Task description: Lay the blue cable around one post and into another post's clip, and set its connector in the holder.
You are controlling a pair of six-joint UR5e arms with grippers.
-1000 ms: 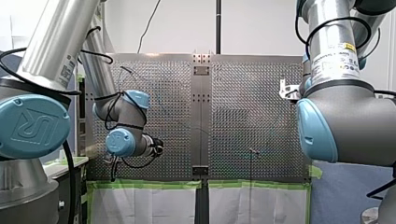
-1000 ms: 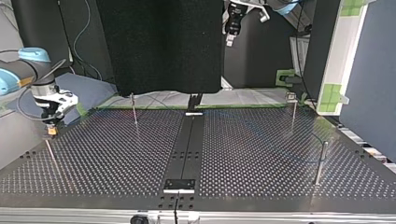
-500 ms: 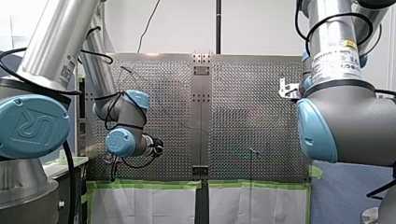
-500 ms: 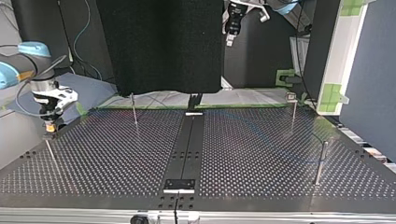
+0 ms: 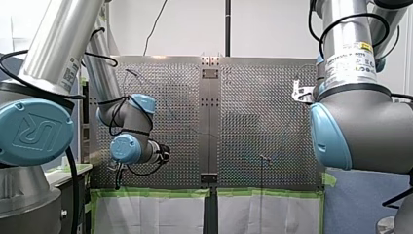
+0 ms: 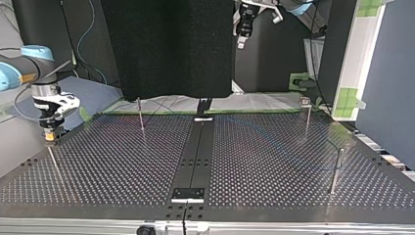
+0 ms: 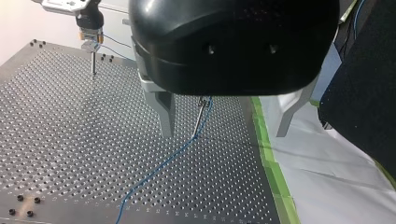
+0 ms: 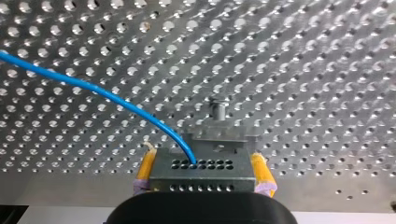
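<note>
Setting the connector (image 8: pixel 201 170) of the blue cable (image 8: pixel 107 95) into its holder (image 8: pixel 217 140).

Pinching the connector between the yellow pads (image 8: pixel 144 167) of my right gripper (image 6: pixel 49 136), over the thin post (image 6: pixel 54 163) at the top view's left, with the cable arcing out of the block's face. Judging the clip step done, from the cable threaded at the clip post (image 7: pixel 201 109) seen between the spread, empty fingers (image 7: pixel 164 114) of my left gripper (image 7: pixel 223 135), high above the table (image 6: pixel 274 166). Next, probably: lowering straight onto the grey holder just ahead, keeping the block level, then releasing. Hard to tell contact between connector and holder. Hard to trace the cable in the wider views, or around any other post.
</note>
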